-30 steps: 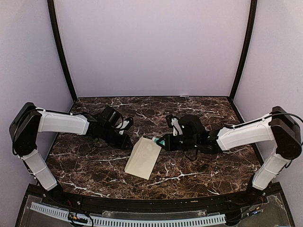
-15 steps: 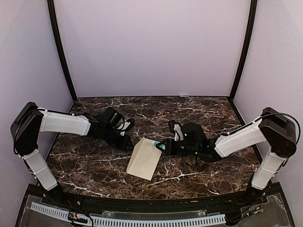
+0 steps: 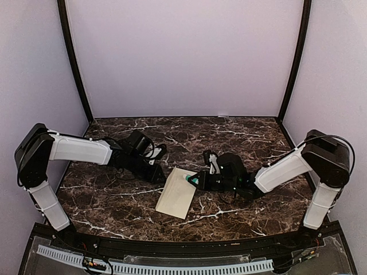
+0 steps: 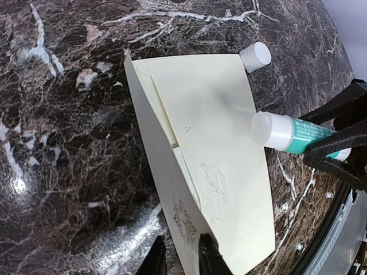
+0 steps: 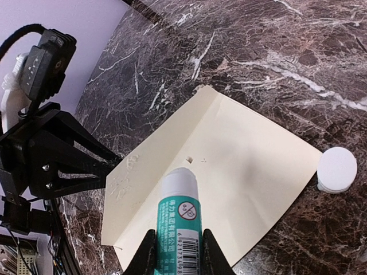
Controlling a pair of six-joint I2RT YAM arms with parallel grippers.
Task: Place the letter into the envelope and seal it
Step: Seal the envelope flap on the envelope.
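While left tool (image 4: 182,256) pushes envelope (image 4: 212,114), right tool (image 5: 178,252) grips glue stick (image 5: 180,212) above it — cap (image 5: 336,169) beside.

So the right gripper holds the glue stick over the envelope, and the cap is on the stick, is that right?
Not quite. The cap is off the stick: it lies on the table beside the envelope, as the right wrist view shows. The right gripper does hold the glue stick over the envelope.
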